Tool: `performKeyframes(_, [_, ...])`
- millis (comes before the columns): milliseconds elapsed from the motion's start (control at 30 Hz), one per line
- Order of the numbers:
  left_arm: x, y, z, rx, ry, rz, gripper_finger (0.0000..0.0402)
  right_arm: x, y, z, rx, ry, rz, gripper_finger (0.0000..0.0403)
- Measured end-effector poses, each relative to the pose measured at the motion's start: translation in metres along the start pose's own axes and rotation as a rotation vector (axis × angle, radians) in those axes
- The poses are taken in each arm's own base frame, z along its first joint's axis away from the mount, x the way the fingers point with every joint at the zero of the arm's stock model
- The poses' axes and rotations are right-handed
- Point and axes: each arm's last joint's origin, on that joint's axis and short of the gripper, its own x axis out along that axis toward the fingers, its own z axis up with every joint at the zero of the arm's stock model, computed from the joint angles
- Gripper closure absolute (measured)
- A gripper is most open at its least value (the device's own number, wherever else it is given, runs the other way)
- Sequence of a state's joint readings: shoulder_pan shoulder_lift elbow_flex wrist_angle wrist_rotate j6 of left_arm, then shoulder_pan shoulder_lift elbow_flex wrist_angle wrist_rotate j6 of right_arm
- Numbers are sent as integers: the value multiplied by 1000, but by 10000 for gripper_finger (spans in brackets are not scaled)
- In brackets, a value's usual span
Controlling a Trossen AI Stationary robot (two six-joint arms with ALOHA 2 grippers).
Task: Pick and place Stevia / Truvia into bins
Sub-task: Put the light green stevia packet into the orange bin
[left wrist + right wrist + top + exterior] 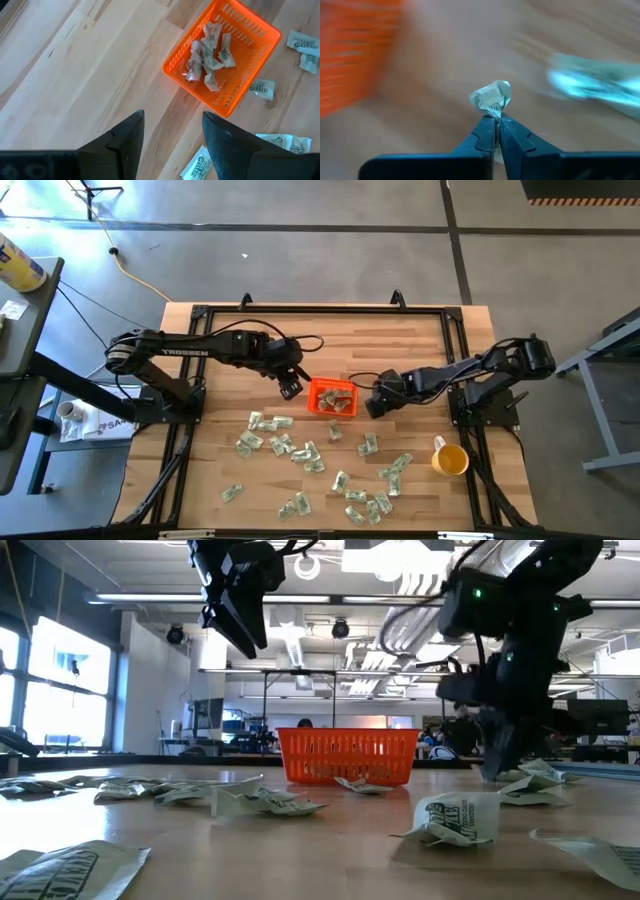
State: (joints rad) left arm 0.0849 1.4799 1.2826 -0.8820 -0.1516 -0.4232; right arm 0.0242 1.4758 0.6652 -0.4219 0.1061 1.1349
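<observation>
While right gripper fingers pinch crumpled sachet at tips, left gripper fingers gape.

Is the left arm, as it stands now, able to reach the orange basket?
Probably yes. The left gripper hangs open above bare wood just beside the orange basket, with nothing between them. The right gripper, shut on a sachet, is at the basket's opposite side.
</observation>
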Motion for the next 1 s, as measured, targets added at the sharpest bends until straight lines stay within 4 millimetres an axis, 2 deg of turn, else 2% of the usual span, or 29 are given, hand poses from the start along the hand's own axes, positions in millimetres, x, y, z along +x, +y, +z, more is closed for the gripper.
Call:
performKeyframes(167, [0,3,-4,8,37,39,170,-16,28,16,-102,-117,214,397])
performKeyframes(300, [0,5,-8,9,76,72,170,-38,52,39,-129,-254,287,394])
performKeyframes(400, [-1,7,-12,10,115,91,170,-48,70,57,-225,-264,382,396])
performKeyframes(467, [-1,8,-14,13,135,104,170,-46,78,67,-278,-219,415,399])
performKeyframes(567, [-1,9,-17,6,164,123,170,-30,86,77,-308,-152,385,391])
performKeyframes(667, [-2,11,-20,-11,191,139,170,-9,88,80,-310,-49,328,357])
performKeyframes(767, [-3,11,-22,-10,211,149,170,3,91,76,-322,31,291,310])
performKeyframes(867, [-3,12,-22,-9,205,157,170,2,97,71,-359,7,275,263])
performKeyframes(1000, [-3,12,-21,-4,189,179,170,-17,98,63,-411,-116,195,211])
